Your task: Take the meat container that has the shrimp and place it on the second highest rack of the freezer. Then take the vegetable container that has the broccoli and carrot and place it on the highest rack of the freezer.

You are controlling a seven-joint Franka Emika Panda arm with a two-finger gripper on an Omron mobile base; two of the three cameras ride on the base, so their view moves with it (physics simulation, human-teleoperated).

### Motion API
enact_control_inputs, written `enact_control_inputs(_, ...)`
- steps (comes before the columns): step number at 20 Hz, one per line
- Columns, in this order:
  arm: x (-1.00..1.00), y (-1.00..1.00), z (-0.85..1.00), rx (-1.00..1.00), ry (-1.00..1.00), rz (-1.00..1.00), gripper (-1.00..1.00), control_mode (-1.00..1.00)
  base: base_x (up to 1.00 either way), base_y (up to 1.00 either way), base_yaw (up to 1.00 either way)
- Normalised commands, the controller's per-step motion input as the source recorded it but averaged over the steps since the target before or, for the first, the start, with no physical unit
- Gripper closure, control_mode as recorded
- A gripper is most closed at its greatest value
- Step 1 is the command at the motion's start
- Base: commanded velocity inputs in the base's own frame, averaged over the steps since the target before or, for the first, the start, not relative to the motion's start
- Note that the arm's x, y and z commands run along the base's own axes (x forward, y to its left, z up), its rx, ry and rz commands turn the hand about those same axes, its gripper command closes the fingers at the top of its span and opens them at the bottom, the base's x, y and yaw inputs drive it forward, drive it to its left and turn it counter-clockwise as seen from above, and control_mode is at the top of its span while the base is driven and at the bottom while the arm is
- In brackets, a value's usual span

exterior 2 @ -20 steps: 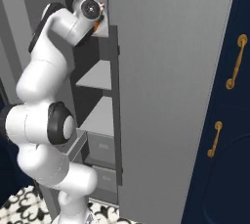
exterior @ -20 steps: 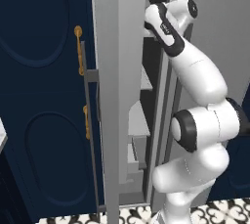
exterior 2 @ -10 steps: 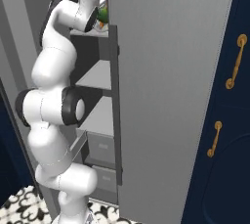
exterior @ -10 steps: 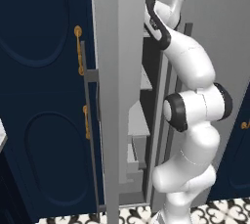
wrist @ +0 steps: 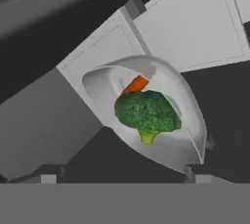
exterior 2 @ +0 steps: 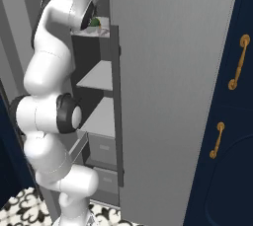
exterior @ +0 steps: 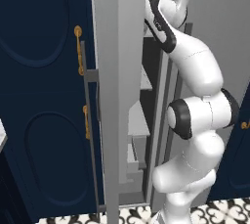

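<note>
A white dish (wrist: 188,120) holding the broccoli (wrist: 146,113) and carrot (wrist: 135,84) lies on the highest rack (wrist: 195,27) of the freezer (exterior 2: 168,96), close to the rack's front edge. It also shows as the white dish (exterior 2: 96,24) on the top shelf (exterior 2: 89,32) behind my wrist. My gripper (wrist: 123,180) is open just in front of the dish, its fingertips (wrist: 49,179) wide apart and holding nothing. The second highest rack (exterior 2: 99,76) is one step below. The meat container with the shrimp is out of view.
The open freezer door (exterior: 119,71) with its dark bar handle (exterior: 90,135) stands left of my arm. Navy cabinets with gold handles (exterior: 39,71) (exterior 2: 232,121) flank the freezer. Lower shelves and drawers (exterior 2: 101,148) sit beneath.
My arm has stretched up to the top shelf. The jaws have opened and let go of the vegetable dish, which now rests on the rack.
</note>
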Motion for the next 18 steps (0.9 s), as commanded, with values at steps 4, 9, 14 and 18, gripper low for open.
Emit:
enact_control_inputs(4,-1.0,-0.14,-0.64,0.0,-0.13,-0.03,-1.0,-1.0,0.0,0.0,0.0)
enact_control_inputs(9,-1.0,-0.45,-0.41,0.0,-0.04,-0.04,-1.0,-1.0,0.0,0.0,0.0)
enact_control_inputs(14,-1.0,-0.59,0.08,0.0,0.0,0.03,-1.0,-1.0,0.0,0.0,0.0)
enact_control_inputs(18,-1.0,-0.43,0.14,-0.11,0.0,0.18,-1.0,-1.0,0.0,0.0,0.0)
